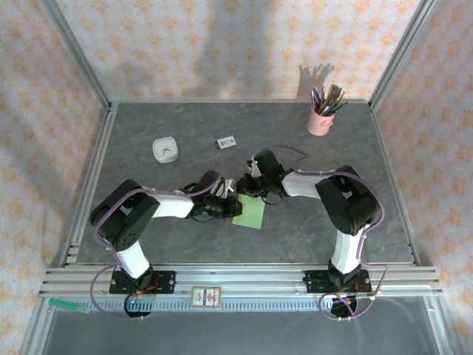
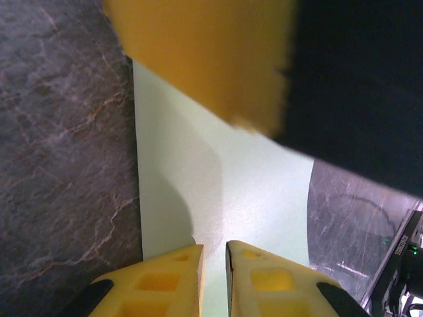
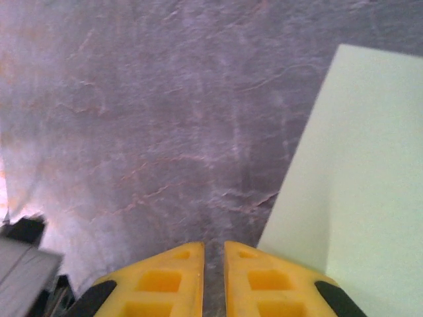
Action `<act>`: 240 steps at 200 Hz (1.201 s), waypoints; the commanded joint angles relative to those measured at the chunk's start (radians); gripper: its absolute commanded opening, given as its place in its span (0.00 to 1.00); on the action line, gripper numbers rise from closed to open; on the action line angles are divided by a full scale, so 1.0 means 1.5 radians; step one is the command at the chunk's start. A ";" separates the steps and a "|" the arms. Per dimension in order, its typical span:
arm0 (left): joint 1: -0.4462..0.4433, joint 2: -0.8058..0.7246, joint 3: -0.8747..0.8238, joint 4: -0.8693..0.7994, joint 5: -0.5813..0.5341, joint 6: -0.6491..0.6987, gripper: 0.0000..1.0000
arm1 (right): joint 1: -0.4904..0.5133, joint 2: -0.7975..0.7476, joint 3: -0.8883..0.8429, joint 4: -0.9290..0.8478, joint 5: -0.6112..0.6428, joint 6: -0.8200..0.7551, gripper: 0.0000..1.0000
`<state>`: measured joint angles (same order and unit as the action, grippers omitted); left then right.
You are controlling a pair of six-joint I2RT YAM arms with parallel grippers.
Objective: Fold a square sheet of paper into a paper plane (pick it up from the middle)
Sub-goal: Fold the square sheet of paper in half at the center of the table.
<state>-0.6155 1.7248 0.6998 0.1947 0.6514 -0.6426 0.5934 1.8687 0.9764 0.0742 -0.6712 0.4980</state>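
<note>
Fingers, left gripper [image 2: 215, 256]: two yellow pads [image 2: 165, 285] drawn almost together, with a thin slit between them. They stand over the square sheet of paper [image 2: 251, 198], which runs out ahead of the tips. The left-hand pad straddles the sheet's straight left edge, so it is half over the grey marbled table [image 2: 66, 132]. A soft crease and a shadow lead up the sheet to the slit (whether any paper is nipped there cannot be told).

Fingers, right gripper [image 3: 213, 256]: likewise nearly closed, with bare table showing through the slit and nothing held. The sheet [image 3: 370, 185] lies to their right. Its long edge passes under the right-hand finger [image 3: 277, 284], and the other finger is over bare stone.

Sheet, seen from above [image 1: 251, 214]: pale green and plain, lying at the middle of the table towards the front. The left gripper [image 1: 228, 205] is at its upper left corner and the right gripper [image 1: 250, 191] at its far edge, the two close together. In the left wrist view a blurred yellow finger [image 2: 205, 59] of the right gripper hangs above the sheet's far end.

Other items, all well apart from the sheet:
- pink pencil cup [image 1: 321, 118], far right corner
- small white dish [image 1: 165, 150], left of centre
- small white card [image 1: 225, 142], beside the dish
</note>
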 commanded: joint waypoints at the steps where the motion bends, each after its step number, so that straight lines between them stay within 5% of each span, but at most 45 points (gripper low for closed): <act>1: -0.004 0.056 -0.032 -0.131 -0.099 0.030 0.19 | -0.010 0.029 0.033 -0.011 -0.003 -0.001 0.15; 113: -0.021 0.101 -0.019 -0.220 -0.147 0.079 0.00 | -0.048 0.091 0.093 -0.064 0.024 -0.025 0.14; 240: -0.021 0.098 -0.019 -0.237 -0.150 0.092 0.00 | -0.080 0.157 0.193 -0.093 0.019 -0.031 0.14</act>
<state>-0.6353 1.7649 0.7513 0.1162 0.6037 -0.5472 0.5064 2.0476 1.2201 -0.0761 -0.7555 0.4824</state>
